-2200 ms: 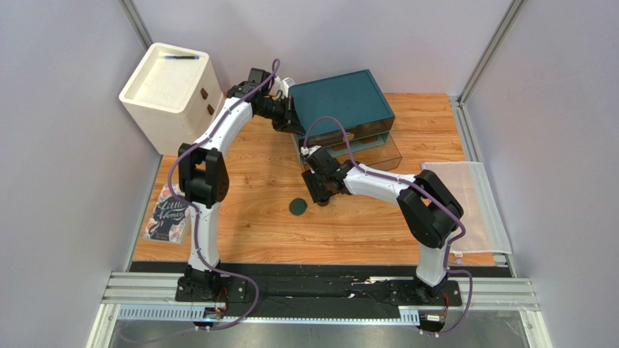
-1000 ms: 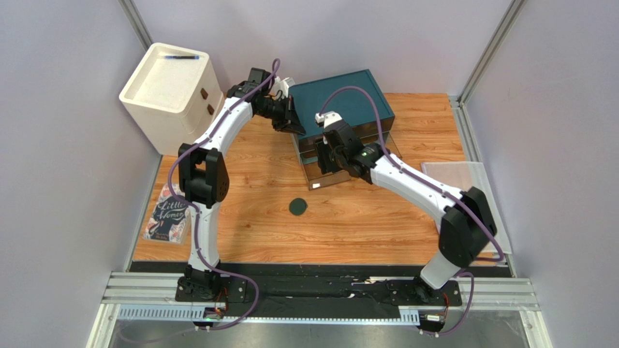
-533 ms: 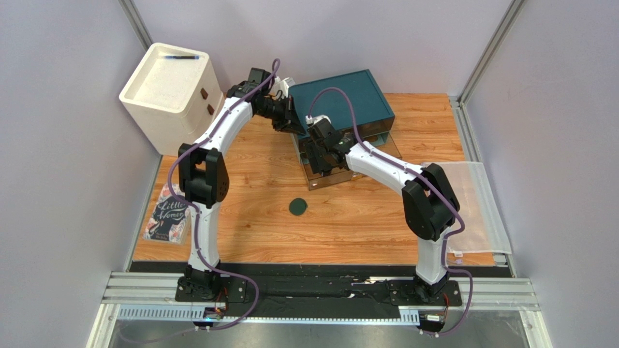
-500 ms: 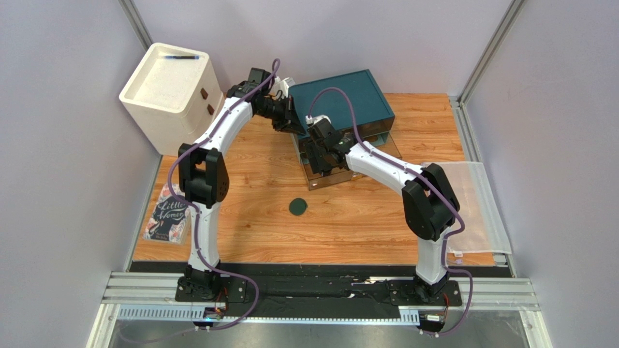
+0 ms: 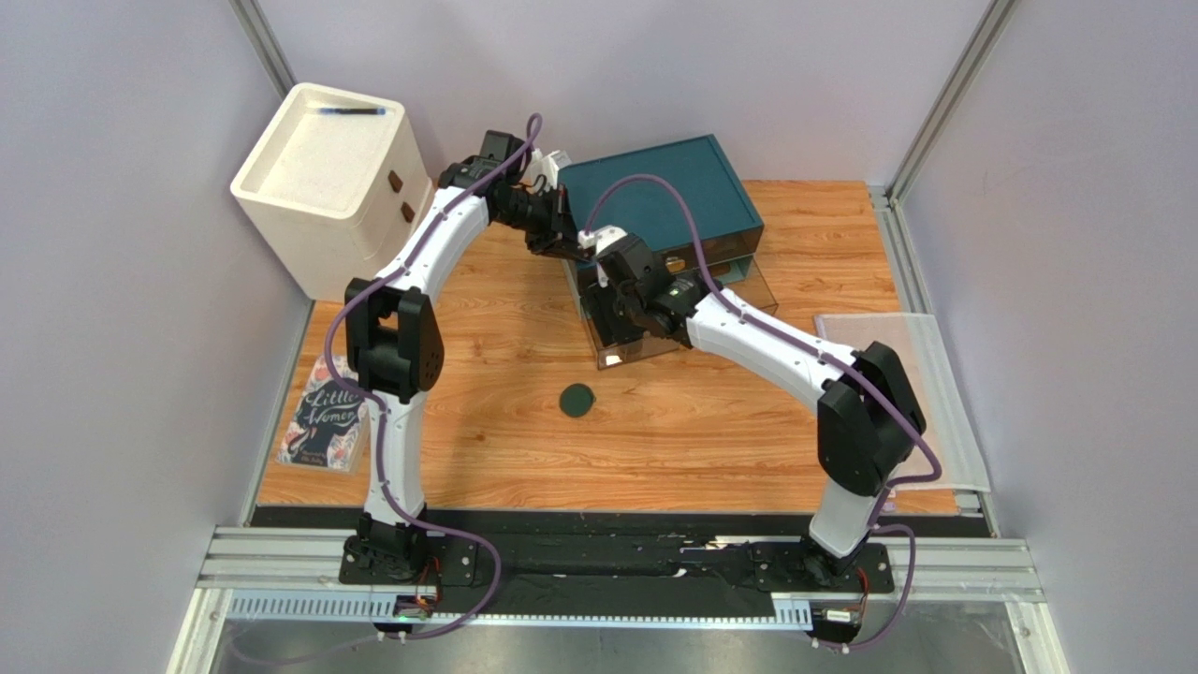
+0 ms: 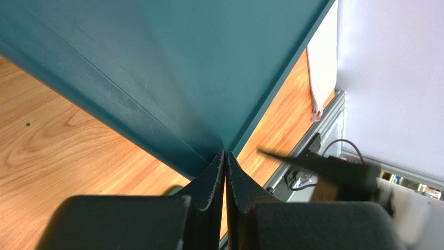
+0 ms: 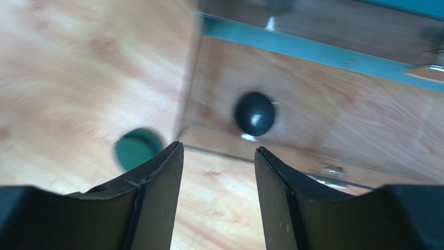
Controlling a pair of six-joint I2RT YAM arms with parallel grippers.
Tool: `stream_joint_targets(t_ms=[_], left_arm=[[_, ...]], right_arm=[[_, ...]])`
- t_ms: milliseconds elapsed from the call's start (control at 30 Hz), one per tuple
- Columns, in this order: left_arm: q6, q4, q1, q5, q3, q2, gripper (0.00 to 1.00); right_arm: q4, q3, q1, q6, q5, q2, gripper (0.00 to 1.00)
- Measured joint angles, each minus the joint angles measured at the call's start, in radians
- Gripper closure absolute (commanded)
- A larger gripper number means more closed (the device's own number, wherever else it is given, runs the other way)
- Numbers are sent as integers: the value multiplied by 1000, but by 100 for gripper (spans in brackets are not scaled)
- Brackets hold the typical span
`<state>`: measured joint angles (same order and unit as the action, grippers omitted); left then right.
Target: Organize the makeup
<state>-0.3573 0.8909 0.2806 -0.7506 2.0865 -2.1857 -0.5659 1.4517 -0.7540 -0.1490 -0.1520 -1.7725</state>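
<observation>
Small black round jar (image 7: 254,113) lying on the floor of the clear drawer (image 7: 333,125), which is pulled out from the base of the teal organiser (image 5: 661,190). The jar is free of any finger. The right gripper (image 7: 219,151) hangs above the drawer's front wall with its two fingers spread apart and nothing between them.

Two seconds before, the right arm was low over the table (image 5: 675,421), close to the flat dark-green compact (image 5: 577,402). It has since swung back to the drawer and now hangs there, open. Read together, this suggests the jar has just been delivered and let go, so one item is stowed.

The compact lies flat on the bare wood, just outside the drawer's front left corner and well short of the organiser, so it is likely next. Being thin and flat, it may be awkward to pinch from above.

The left gripper (image 6: 225,155) has not moved. Its fingers are pressed together with their tips against the organiser's near corner, apparently steadying the box. A pale object at the drawer's far right is too blurred to name.
</observation>
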Motion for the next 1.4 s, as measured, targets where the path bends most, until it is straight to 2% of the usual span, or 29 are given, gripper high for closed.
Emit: stream_joint_targets(t_ms=[300,500,600,667,700,800,900,1167,1400], left_arm=[[-1,2,0,0,1,0,91],[-2,2,0,0,1,-1,91],[-2,2,0,0,1,-1,91],[-2,2,0,0,1,-1,91],[-2,2,0,0,1,-1,91],[-2,2,0,0,1,-1,91],[-2,2,0,0,1,-1,91],[-2,2,0,0,1,-1,91],[-3,1,0,-2,1,-2,91]], right_arm=[[29,-61,-165,56,193,-13,45],[27,-62,-173,57,256,-124,44],[25,-61,-173,58,260,-177,47],[24,-56,-173,58,258,-212,55],[20,-48,-173,61,253,-227,68],[-14,0,-171,63,234,-256,91],[-45,37,-166,66,227,-282,99],[-42,1,-167,76,226,-237,100],[-64,-58,-171,98,202,-14,100]])
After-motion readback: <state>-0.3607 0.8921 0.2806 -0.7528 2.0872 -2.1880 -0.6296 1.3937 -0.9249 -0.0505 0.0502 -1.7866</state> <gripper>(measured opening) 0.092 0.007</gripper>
